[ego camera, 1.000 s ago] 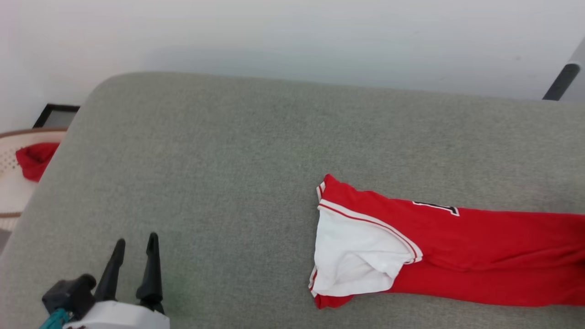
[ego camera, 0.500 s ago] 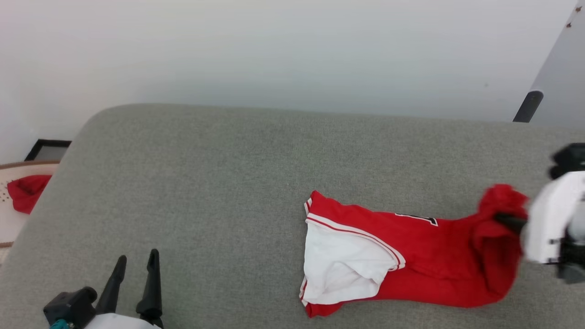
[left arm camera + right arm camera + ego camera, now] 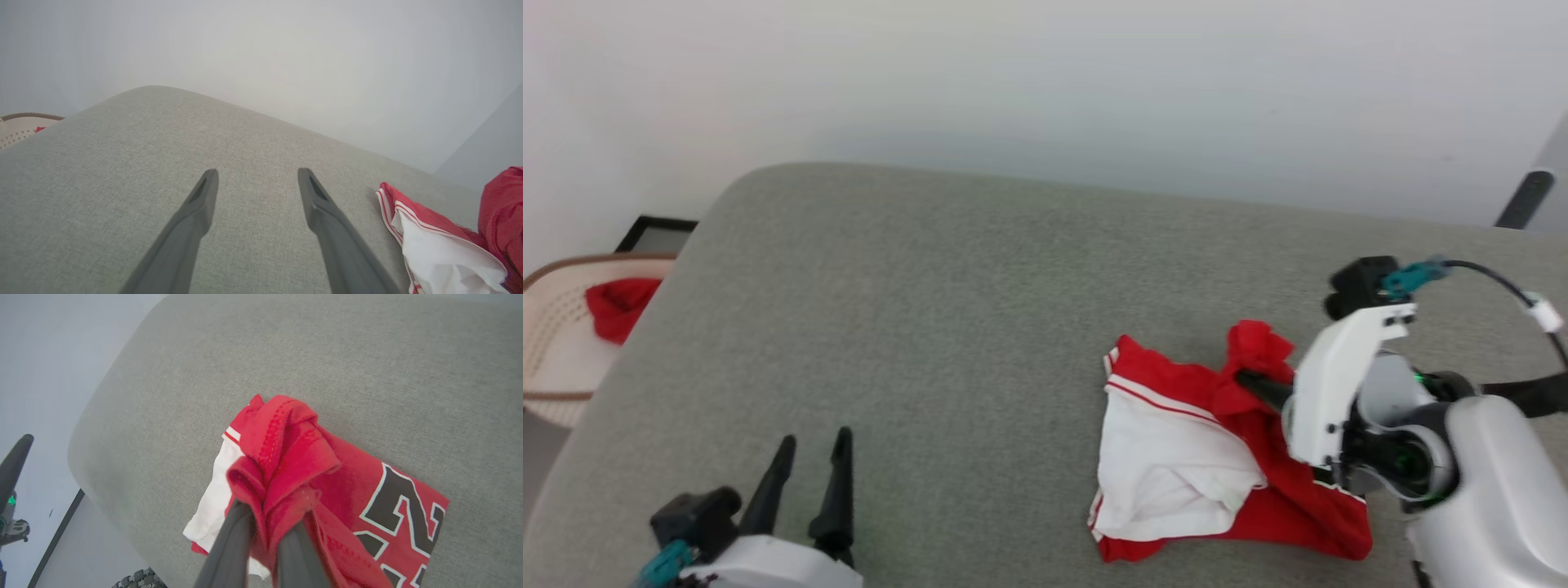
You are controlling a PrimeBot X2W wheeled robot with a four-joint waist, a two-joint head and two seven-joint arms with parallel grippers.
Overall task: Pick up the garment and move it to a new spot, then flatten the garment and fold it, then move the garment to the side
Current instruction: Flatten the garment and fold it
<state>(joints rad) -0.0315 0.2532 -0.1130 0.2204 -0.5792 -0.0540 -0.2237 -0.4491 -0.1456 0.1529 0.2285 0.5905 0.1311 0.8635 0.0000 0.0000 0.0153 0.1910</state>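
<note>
While my right gripper (image 3: 271,512) pinches a bunched red fold of the garment (image 3: 1176,457), heaped at four o'clock on the grey cushion (image 3: 931,327), I judge this the folding step. My left gripper (image 3: 815,437) sits spread, empty, at seven o'clock; next I should lay the held end over the garment's left part and let go.

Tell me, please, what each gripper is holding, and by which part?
The right gripper pinches the garment by a bunched red fold; the left gripper is open, empty.

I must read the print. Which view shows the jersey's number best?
Right wrist view: the black, white-edged number on the jersey faces the camera. Head view gives the jersey bunched, number unreadable; left wrist view, its white sleeve.
</note>
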